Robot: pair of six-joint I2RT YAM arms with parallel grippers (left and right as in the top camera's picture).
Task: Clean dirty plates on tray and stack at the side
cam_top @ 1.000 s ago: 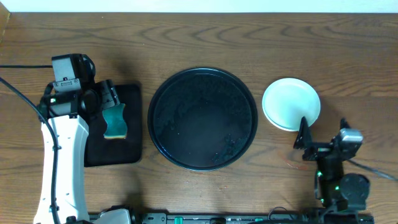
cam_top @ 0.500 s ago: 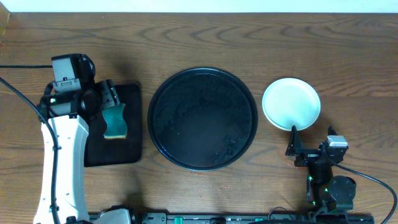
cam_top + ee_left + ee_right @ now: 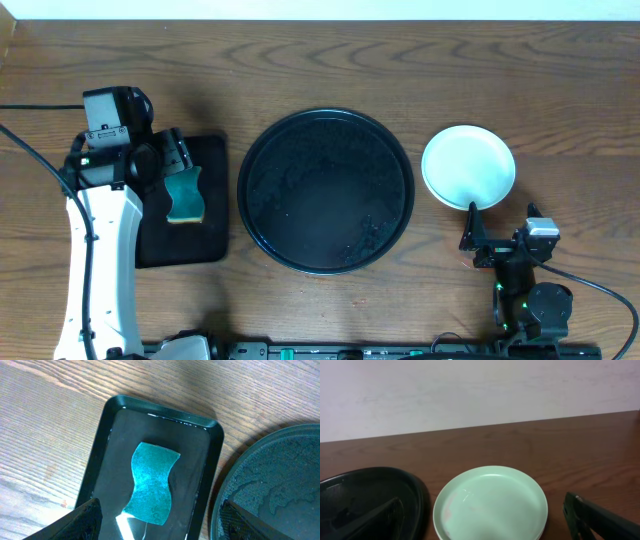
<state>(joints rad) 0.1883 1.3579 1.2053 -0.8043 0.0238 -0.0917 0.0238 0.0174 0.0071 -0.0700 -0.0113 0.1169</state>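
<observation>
A stack of plates (image 3: pixel 468 167) with a mint one on top stands on the table right of the large round black tray (image 3: pixel 325 190); no plate lies on the tray. In the right wrist view the mint plate (image 3: pixel 492 502) shows a faint pinkish smear at its left rim, and the tray (image 3: pixel 375 500) is at the left. My right gripper (image 3: pixel 488 240) is open and empty, just in front of the stack. My left gripper (image 3: pixel 172 172) is open above a teal sponge (image 3: pixel 152 482).
The sponge (image 3: pixel 184 196) lies in a small rectangular black tray (image 3: pixel 190 255) with some water, left of the round tray; this small tray also shows in the left wrist view (image 3: pixel 112 420). A pale wall runs behind the table.
My right arm has come down a little, close by the plate stack, then stopped. The left arm has not moved.
</observation>
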